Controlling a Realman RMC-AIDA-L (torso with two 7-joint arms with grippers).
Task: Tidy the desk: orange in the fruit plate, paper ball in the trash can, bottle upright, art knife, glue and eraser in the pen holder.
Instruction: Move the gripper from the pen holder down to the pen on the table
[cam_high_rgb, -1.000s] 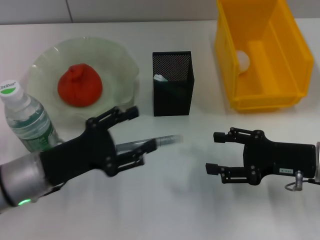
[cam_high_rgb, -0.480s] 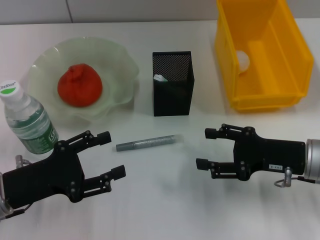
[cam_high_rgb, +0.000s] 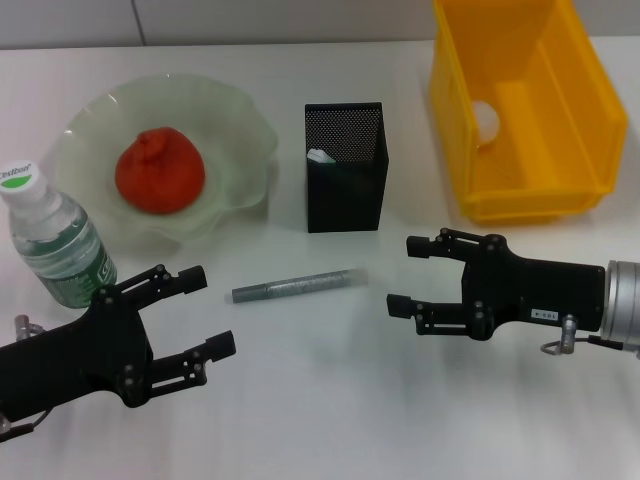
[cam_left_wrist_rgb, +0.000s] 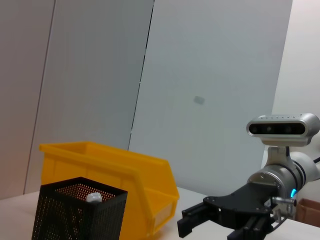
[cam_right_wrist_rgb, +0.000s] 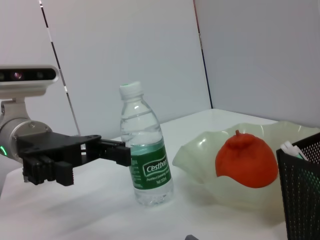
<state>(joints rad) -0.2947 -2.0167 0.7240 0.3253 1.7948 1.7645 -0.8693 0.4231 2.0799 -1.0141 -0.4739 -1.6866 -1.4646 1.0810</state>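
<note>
The orange (cam_high_rgb: 160, 170) (cam_right_wrist_rgb: 247, 160) lies in the pale-green fruit plate (cam_high_rgb: 250, 135) (cam_right_wrist_rgb: 200, 155). The bottle (cam_high_rgb: 55, 245) (cam_right_wrist_rgb: 147, 160) stands upright at the left. A slim grey art knife (cam_high_rgb: 295, 285) lies flat in front of the black mesh pen holder (cam_high_rgb: 345, 190) (cam_left_wrist_rgb: 75, 217), where a white-topped item (cam_high_rgb: 320, 155) shows inside. The paper ball (cam_high_rgb: 487, 120) sits in the yellow trash can (cam_high_rgb: 590, 120) (cam_left_wrist_rgb: 115, 175). My left gripper (cam_high_rgb: 210, 310) (cam_right_wrist_rgb: 117, 151) is open, left of the knife. My right gripper (cam_high_rgb: 405, 275) (cam_left_wrist_rgb: 192, 225) is open, right of it. Glue and eraser cannot be made out.
The pen holder stands between the fruit plate and the trash can along the back of the white table. The bottle stands close behind my left arm.
My left gripper has let go of the art knife and drawn back toward the near left. The knife now lies on the table. My right gripper has edged left toward it.
</note>
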